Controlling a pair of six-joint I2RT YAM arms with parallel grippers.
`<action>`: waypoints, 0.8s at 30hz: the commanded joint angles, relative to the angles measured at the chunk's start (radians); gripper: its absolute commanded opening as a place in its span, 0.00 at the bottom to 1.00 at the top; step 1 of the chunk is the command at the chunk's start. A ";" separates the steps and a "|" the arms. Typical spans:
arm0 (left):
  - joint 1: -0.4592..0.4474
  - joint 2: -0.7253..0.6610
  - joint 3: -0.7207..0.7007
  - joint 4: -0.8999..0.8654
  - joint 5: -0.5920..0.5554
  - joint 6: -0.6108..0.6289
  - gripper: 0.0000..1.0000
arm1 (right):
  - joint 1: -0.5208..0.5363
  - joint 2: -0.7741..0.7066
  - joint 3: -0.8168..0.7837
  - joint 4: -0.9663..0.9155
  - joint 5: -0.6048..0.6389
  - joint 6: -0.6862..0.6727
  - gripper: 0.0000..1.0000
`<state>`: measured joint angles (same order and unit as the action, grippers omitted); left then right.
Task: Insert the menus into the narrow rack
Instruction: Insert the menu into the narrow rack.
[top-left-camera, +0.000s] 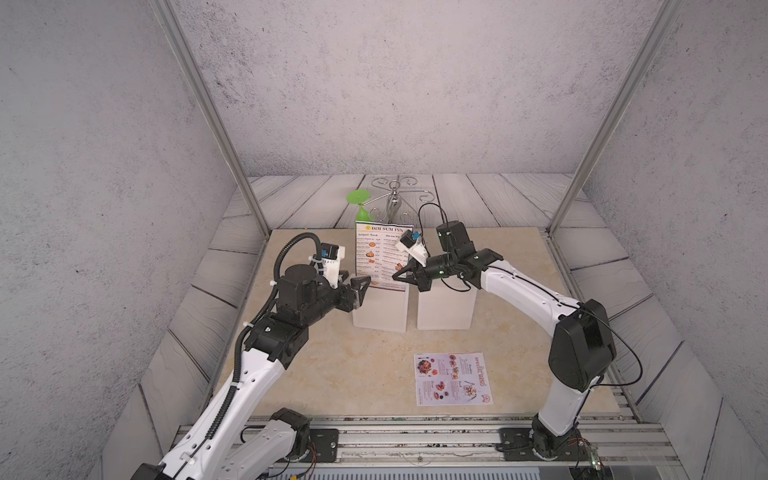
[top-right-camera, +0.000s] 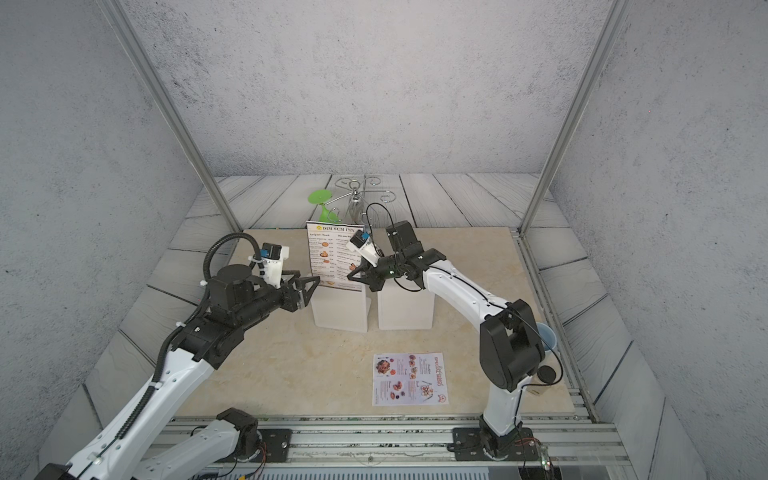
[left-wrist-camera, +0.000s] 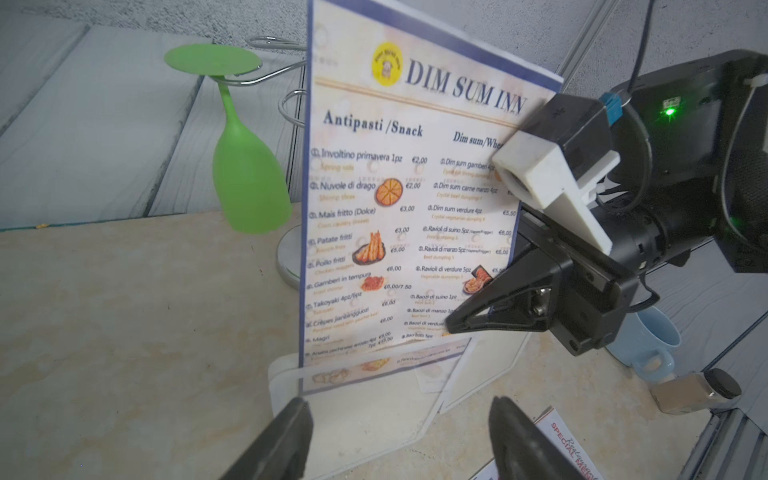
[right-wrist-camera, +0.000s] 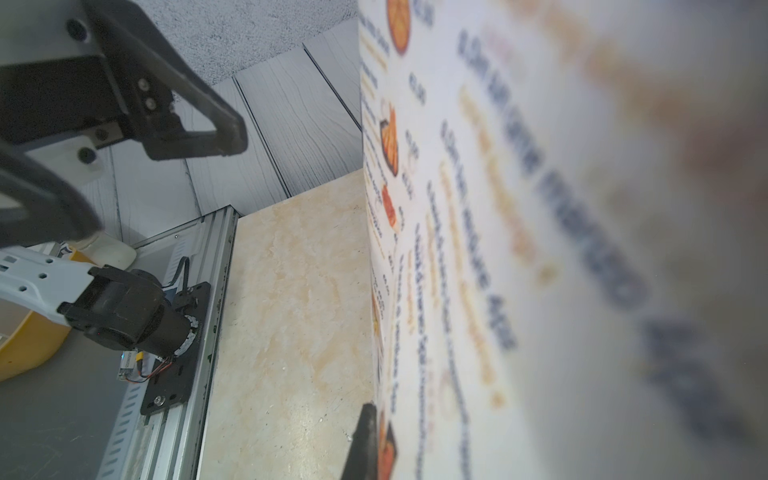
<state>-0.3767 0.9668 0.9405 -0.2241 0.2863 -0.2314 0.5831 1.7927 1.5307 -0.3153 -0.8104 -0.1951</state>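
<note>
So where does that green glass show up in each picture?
In both top views: green glass hangs upside down behind the DIM SUM INN menu.
Left wrist: green glass close up, beside the menu's edge.
Right wrist: not in it.
Shared landmark: the DIM SUM INN menu, in every view.

At the back of the table you can see a green glass hanging upside down on a shiny wire stand. Look near the table's right edge and you will find a blue mug. A little brown jar with a black lid sits just beside it.
</note>
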 joint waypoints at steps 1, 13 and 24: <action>0.046 0.057 0.052 0.061 0.086 0.071 0.68 | -0.003 -0.017 0.026 -0.034 -0.023 -0.026 0.00; 0.269 0.230 0.132 0.215 0.544 0.114 0.66 | -0.003 -0.007 0.048 -0.078 -0.042 -0.067 0.00; 0.302 0.317 0.216 0.192 0.669 0.170 0.65 | -0.003 0.021 0.060 -0.078 -0.056 -0.063 0.00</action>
<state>-0.0895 1.2808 1.1240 -0.0628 0.8894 -0.0933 0.5831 1.7931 1.5661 -0.3786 -0.8371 -0.2485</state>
